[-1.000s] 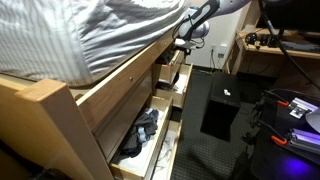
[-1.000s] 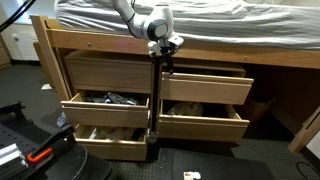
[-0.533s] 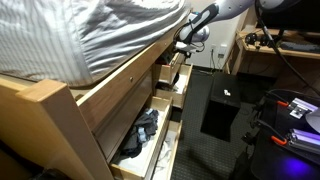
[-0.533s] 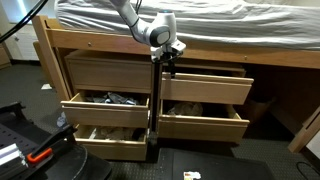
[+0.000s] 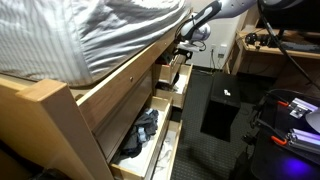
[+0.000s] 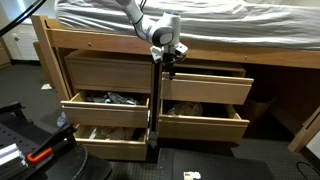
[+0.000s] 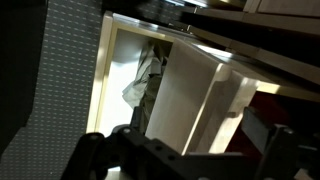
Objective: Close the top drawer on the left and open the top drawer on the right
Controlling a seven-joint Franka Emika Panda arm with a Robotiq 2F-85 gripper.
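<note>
Wooden and pale, the top left drawer (image 6: 108, 72) sits with its front flush in the bed frame, just left of the centre post (image 6: 154, 100) that divides the two drawer stacks. The top right drawer (image 6: 205, 86) lies just right of that post; its front is pulled out. The gripper (image 6: 169, 62) hangs at the head of the post, close under the frame's top rail, fingers pointing down and right beside the inner corner of the top right drawer. Its jaws are parted wide, and nothing can be seen in its grasp. The arm (image 6: 140, 20) reaches in from above and to the left of the post, crossing in front of the striped bedding (image 6: 220, 14) and bending down at the wrist; in an exterior view the gripper (image 5: 186, 44) presses close to the bed's side. Below, on both sides of the post, the lower drawers stand pulled out, with dark clothes (image 6: 112, 98) in the left middle one. The wrist view looks down into an open drawer holding a crumpled pale cloth (image 7: 145, 76).
</note>
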